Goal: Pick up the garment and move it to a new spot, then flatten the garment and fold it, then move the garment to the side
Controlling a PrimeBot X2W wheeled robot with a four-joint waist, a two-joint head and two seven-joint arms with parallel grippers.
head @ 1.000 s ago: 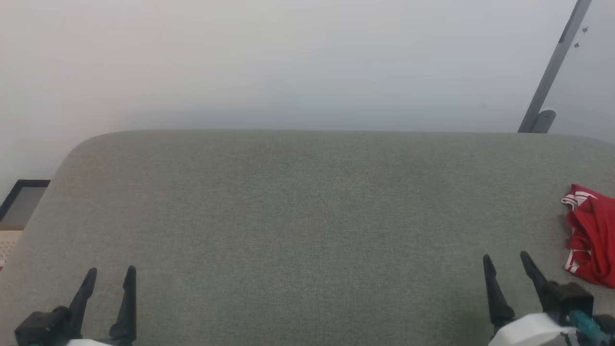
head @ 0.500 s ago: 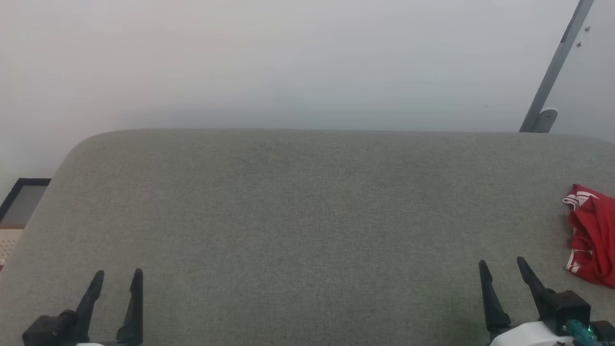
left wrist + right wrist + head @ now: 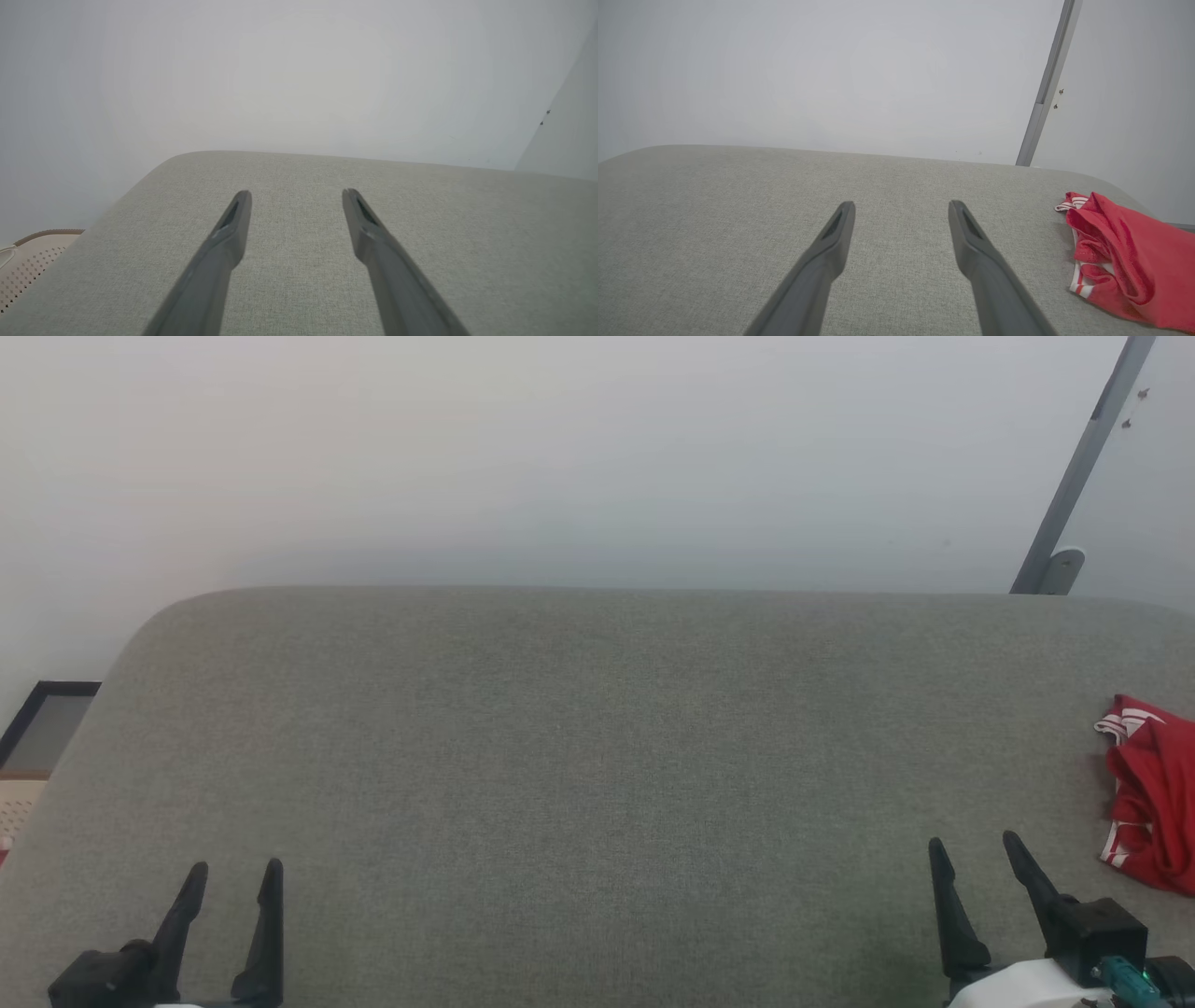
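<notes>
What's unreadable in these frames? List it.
Red garment: head view, cut by the right edge; right wrist view, bunched folds hide its front and any print.
Perforated beige object: left wrist view, cut by the left edge; unidentifiable.
Dark-framed panel: head view, partly behind the grey upholstered surface; unclear what it is.
Left claw and right claw: head view, bases cut by the bottom edge.

Right gripper over grey fabric-covered bench. Two dark fingers spread wide, bare fabric between them. Garment red, crumpled in heap on bench near right edge, apart from fingers. Red-white striped trim at heap's far corner and near left side. Pale wall behind bench, grey metal strip running up it.
</notes>
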